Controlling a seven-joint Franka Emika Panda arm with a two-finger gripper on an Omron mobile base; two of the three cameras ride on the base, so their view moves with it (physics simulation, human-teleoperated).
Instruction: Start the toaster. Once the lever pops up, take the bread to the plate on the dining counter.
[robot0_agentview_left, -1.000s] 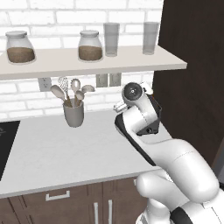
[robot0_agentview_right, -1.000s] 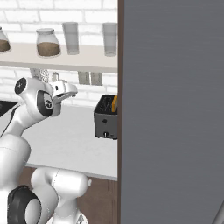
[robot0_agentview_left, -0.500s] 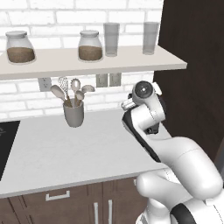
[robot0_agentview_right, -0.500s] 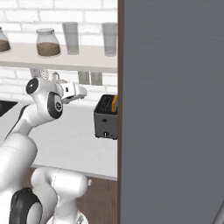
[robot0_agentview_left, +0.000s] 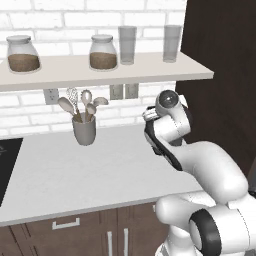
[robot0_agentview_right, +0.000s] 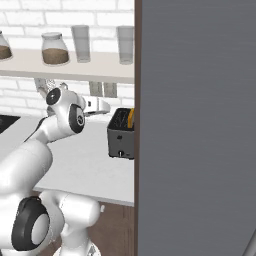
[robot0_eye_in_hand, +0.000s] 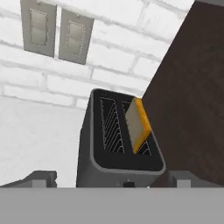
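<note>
Here the toaster (robot0_eye_in_hand: 114, 142) sits in the lower middle of the hand view, a dark boxy body with two wire-lined slots on top, standing on the white worktop (robot0_eye_in_hand: 35, 131) close against a white brick wall (robot0_eye_in_hand: 109, 57). The bread (robot0_eye_in_hand: 138, 124), a golden-yellow slice, stands tilted in the right-hand slot, with only its top edge showing above the toaster's top. To the right of the toaster in that view is a dark brown panel (robot0_eye_in_hand: 192, 100). Two grey wall plates (robot0_eye_in_hand: 57, 33) sit side by side in the upper left of the frame.

The gripper (robot0_eye_in_hand: 113, 178) has its two finger tips spread wide, one at the lower left and one at the lower right of the hand view, with the toaster's near end between them in the picture; nothing is pinched, and whether the tips touch the toaster cannot be told.

In the right base view the toaster (robot0_agentview_right: 121, 139) shows at the middle, partly cut by a tall grey panel (robot0_agentview_right: 200, 125) on the right half, with the bread (robot0_agentview_right: 130, 118) as a yellow sliver at its top. The gripper (robot0_agentview_right: 102, 106) is just left of it.

In the left base view a shelf (robot0_agentview_left: 100, 70) across the top carries two jars and two glasses, and a grey cup of utensils (robot0_agentview_left: 83, 125) stands on the worktop at left of centre.
</note>
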